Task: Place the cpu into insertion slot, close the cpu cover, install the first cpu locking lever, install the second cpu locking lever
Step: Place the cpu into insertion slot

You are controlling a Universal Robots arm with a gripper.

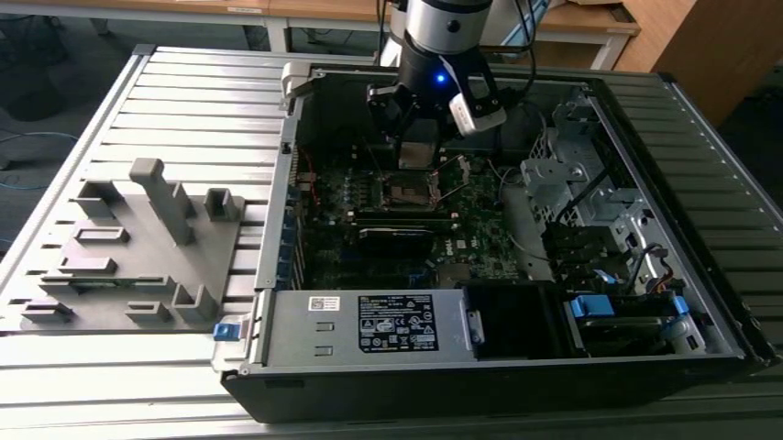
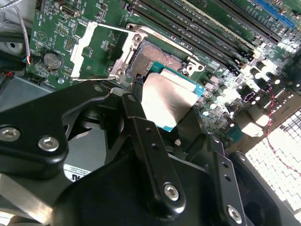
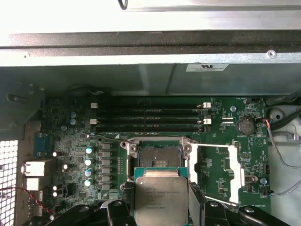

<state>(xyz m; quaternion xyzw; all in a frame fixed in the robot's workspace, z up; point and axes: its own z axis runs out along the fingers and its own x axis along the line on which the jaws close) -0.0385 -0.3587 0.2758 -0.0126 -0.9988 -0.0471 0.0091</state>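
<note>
Cpu [image 3: 161,200], pinched in the hand [image 3: 160,209], hangs near the bare insertion slot [image 3: 159,157], cpu cover [image 3: 214,146] flipped open alongside.

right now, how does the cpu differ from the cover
The cpu is a solid grey-faced square; the cover is a silvery frame with a cut-out middle. The cpu is gripped in the end effector; the cover lies swung open beside the socket. Both are square and metallic.
</note>
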